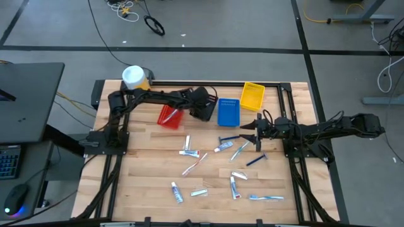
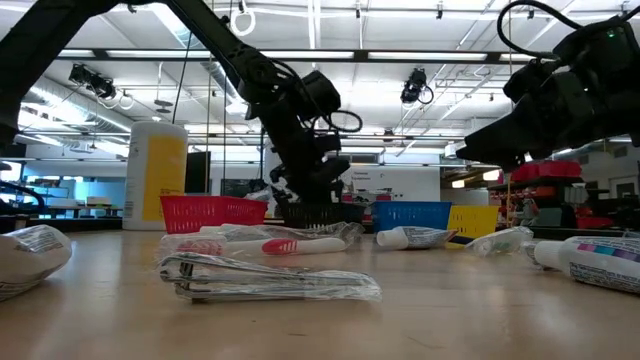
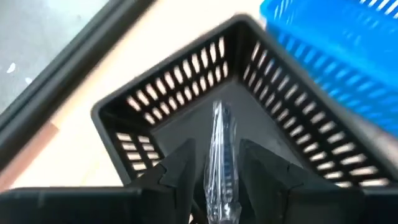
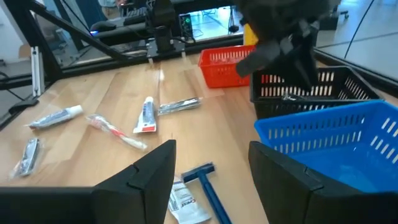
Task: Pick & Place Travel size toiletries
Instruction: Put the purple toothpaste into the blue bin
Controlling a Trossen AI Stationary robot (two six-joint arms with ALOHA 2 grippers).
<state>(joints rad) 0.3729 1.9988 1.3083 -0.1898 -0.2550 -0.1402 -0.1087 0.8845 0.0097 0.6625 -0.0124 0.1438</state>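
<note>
The left end effector (image 3: 214,180) hangs over the black bin (image 3: 186,87) at about 12 o'clock on the surface (image 1: 145,183), its fingers (image 3: 177,171) parted a little with a clear-wrapped item (image 3: 219,149) standing between them; whether the pads press it or have let go cannot be told. In the low view that end effector (image 2: 312,195) sits right at the bin's rim. The right end effector (image 4: 211,165) hovers at about 2 o'clock, fingers spread wide and holding nothing, above a blue razor (image 4: 205,180) and just short of the blue bin (image 4: 336,140).

The wrapped item's lower end is cut off by the picture's edge, and what it holds is too blurred to name. The black bin is mostly covered by the left arm in the high view.

Red bin (image 1: 169,116), black bin, blue bin and yellow bin (image 1: 252,96) stand in a row along the far edge, with a yellow canister (image 1: 134,77) at 11 o'clock. The travel size toiletries (image 1: 189,153) lie scattered from the centre to 5 and 7 o'clock: tubes, toothbrushes, razors, mostly apart from each other. The 8 to 9 o'clock part of the surface is bare wood
</note>
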